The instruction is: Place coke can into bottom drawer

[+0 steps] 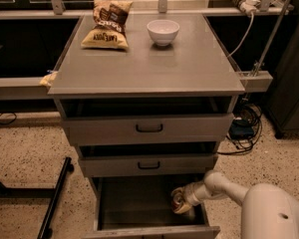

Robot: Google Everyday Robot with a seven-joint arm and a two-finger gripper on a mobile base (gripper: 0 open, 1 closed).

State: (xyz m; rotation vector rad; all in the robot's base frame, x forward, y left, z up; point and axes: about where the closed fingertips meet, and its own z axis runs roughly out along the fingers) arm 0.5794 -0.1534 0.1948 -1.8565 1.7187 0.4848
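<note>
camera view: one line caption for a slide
Gripper at the coke can inside the open bottom drawer, near its right wall

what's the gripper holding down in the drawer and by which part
The gripper seems to hold the can, low at the bottom drawer's right side. Where on the can it grips cannot be told.

Dim warm light fr above, sheen on cabinet top (149, 68), gripper (182, 203) in shadowed bottom drawer (134, 203)
</note>
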